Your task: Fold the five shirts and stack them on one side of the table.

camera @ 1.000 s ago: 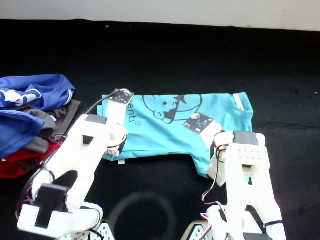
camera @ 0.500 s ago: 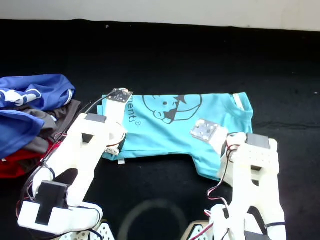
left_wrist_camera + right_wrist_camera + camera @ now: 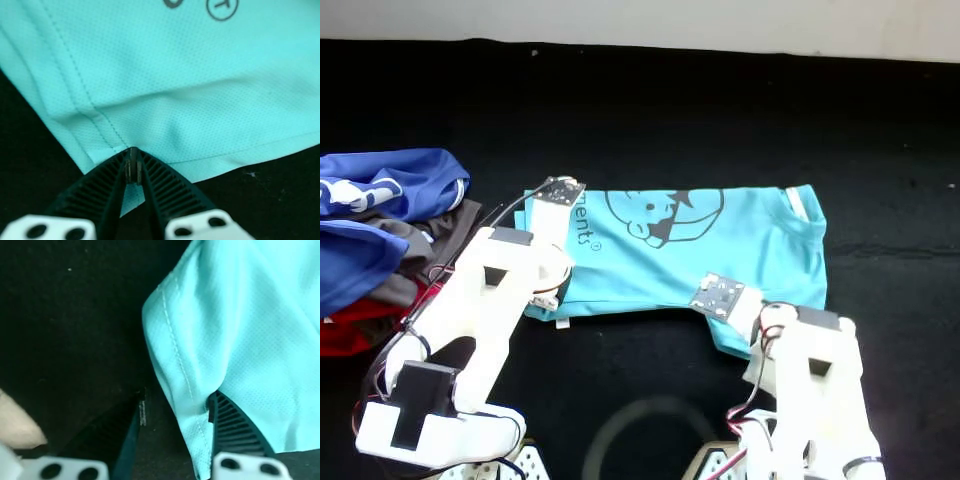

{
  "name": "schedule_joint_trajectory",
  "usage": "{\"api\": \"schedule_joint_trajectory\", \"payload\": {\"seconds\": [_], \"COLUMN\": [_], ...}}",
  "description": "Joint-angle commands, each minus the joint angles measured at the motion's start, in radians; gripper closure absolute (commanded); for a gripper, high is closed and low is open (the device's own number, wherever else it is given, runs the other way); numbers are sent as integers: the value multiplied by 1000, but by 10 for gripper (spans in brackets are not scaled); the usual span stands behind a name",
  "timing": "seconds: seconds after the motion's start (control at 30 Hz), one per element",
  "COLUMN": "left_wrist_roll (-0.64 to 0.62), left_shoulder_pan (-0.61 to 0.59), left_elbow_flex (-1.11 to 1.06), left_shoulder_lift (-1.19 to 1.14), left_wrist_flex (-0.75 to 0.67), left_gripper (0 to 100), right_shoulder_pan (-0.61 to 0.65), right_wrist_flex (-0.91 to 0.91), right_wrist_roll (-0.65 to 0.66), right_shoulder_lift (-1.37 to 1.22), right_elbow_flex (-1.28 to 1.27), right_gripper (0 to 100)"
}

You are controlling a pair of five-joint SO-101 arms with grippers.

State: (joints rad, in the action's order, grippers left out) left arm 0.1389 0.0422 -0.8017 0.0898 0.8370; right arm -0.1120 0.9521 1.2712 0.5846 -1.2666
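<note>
My left gripper pinches the hem of the teal shirt, spread at centre frame in the high view; my right gripper holds its fingers apart astride the shirt's lower edge.

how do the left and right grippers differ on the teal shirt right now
The left gripper is shut, pinching the teal shirt at its hem; the right gripper is open, astride a sleeve edge. The left one sits at the shirt's left side, the right one at its near right corner. Both are at the shirt's edge.
</note>
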Motion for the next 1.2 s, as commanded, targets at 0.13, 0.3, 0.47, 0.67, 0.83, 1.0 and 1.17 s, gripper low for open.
{"api": "schedule_joint_trajectory", "payload": {"seconds": [0.13, 0.3, 0.47, 0.67, 0.83, 1.0, 1.17], "left_wrist_roll": [-11, -11, -11, -11, -11, -11, -11], "left_shoulder_pan": [-15, -15, -15, -15, -15, -15, -15], "left_elbow_flex": [15, 13, 13, 12, 12, 10, 10], "left_shoulder_lift": [-8, -8, -8, -8, -8, -8, -8], "left_wrist_flex": [-11, -11, -11, -12, -12, -12, -12], "left_gripper": [992, 992, 992, 992, 992, 992, 992], "right_shoulder_pan": [-12, -47, -93, -85, -15, 1, 2], "right_wrist_flex": [-140, -119, -16, -7, -39, -214, -272], "right_wrist_roll": [9, 8, 8, -75, -80, -80, -121], "right_shoulder_lift": [-13, 15, 51, 50, 36, -107, -286], "right_elbow_flex": [-35, 30, 214, 403, 456, 467, 591], "right_gripper": [987, 994, 993, 993, 993, 993, 990]}}
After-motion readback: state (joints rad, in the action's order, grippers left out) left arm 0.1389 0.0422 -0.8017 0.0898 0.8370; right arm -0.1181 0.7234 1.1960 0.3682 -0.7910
